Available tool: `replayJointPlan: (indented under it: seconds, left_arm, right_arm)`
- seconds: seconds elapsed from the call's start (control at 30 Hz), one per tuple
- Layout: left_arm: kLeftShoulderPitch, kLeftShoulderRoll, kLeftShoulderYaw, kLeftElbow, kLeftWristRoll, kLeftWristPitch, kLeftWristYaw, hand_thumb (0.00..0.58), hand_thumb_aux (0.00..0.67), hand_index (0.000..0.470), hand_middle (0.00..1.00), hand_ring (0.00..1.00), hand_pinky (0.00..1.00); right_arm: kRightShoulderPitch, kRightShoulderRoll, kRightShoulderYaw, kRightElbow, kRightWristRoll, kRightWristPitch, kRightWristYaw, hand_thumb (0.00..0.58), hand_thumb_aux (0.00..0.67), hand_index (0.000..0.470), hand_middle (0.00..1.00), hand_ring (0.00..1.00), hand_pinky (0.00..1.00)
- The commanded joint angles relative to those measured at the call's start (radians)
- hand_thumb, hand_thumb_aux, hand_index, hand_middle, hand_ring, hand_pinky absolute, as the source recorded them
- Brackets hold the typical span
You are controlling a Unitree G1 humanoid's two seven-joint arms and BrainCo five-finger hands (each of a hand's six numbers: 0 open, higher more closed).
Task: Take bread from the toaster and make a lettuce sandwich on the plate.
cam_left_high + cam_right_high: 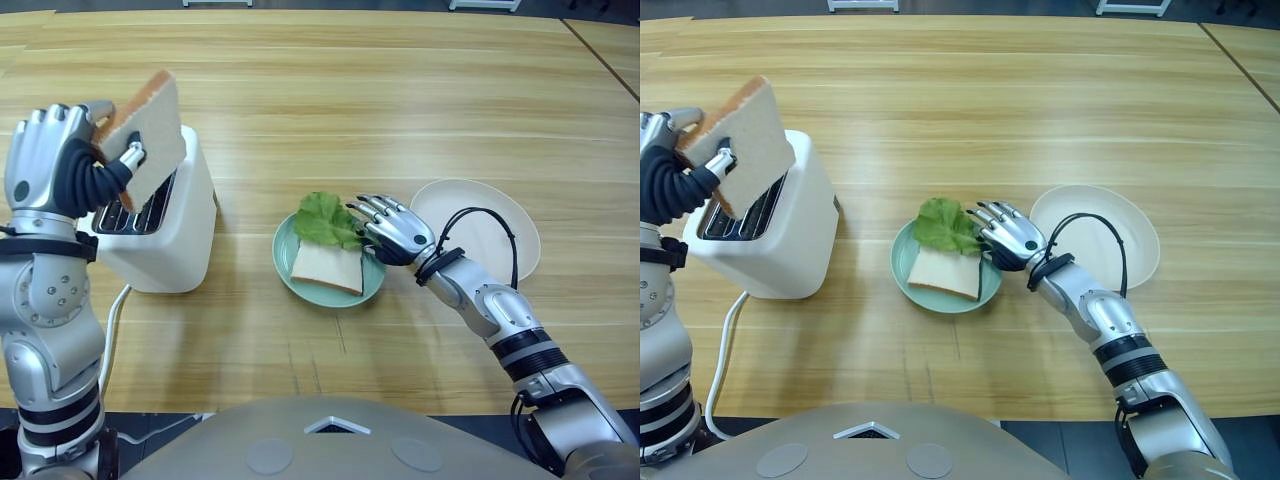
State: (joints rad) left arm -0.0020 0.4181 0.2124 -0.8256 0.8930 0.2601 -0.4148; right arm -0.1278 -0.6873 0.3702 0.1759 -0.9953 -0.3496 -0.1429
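Left hand (60, 160): pinching slice (150, 125) above toaster (175, 240); the tilted hold may let it slip. Right hand (395, 230): at lettuce (320, 218) on plate (335, 298), grasp unclear; withdrawing could drag lettuce off bread (328, 265).

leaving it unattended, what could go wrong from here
The tan toast slice, held by one edge in the left robot hand above the white toaster, could slip. The green lettuce leaf sits partly off the white bread slice, at the round green plate's rim, under the right robot hand, which might drag it off.
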Motion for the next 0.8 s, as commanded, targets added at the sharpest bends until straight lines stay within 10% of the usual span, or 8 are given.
replayJointPlan:
  seconds: [0.03, 0.63, 0.67, 0.7, 0.73, 0.8]
  left_arm:
    - [-0.046, 0.022, 0.020, -0.039, -0.017, 0.005, -0.021, 0.580, 0.670, 0.470, 1.00, 1.00, 1.00]
    - [-0.151, -0.040, -0.152, 0.003, -0.105, 0.046, -0.099, 0.580, 0.670, 0.470, 1.00, 1.00, 1.00]
    - [-0.149, -0.051, -0.168, 0.010, -0.120, 0.047, -0.097, 0.580, 0.670, 0.470, 1.00, 1.00, 1.00]
    - [-0.147, -0.055, -0.184, 0.017, -0.122, 0.045, -0.095, 0.580, 0.670, 0.470, 1.00, 1.00, 1.00]
    - [-0.146, -0.062, -0.200, 0.027, -0.133, 0.042, -0.092, 0.580, 0.670, 0.470, 1.00, 1.00, 1.00]
    - [-0.143, -0.067, -0.228, 0.045, -0.141, 0.033, -0.088, 0.580, 0.670, 0.470, 1.00, 1.00, 1.00]
  right_arm:
    - [0.013, -0.025, -0.033, -0.079, 0.043, -0.012, 0.030, 0.580, 0.670, 0.470, 0.00, 0.00, 0.00]
    - [0.117, -0.095, -0.070, -0.251, 0.031, -0.024, 0.215, 0.580, 0.670, 0.470, 0.00, 0.00, 0.00]
    - [0.107, -0.092, -0.070, -0.248, -0.004, -0.012, 0.192, 0.569, 0.578, 0.405, 0.00, 0.00, 0.00]
    - [0.100, -0.089, -0.070, -0.246, -0.035, 0.001, 0.173, 0.485, 0.399, 0.280, 0.00, 0.00, 0.00]
    - [0.091, -0.088, -0.074, -0.245, -0.070, 0.017, 0.143, 0.112, 0.068, 0.048, 0.00, 0.00, 0.00]
    - [0.082, -0.085, -0.082, -0.247, -0.109, 0.038, 0.097, 0.000, 0.000, 0.000, 0.00, 0.00, 0.00]
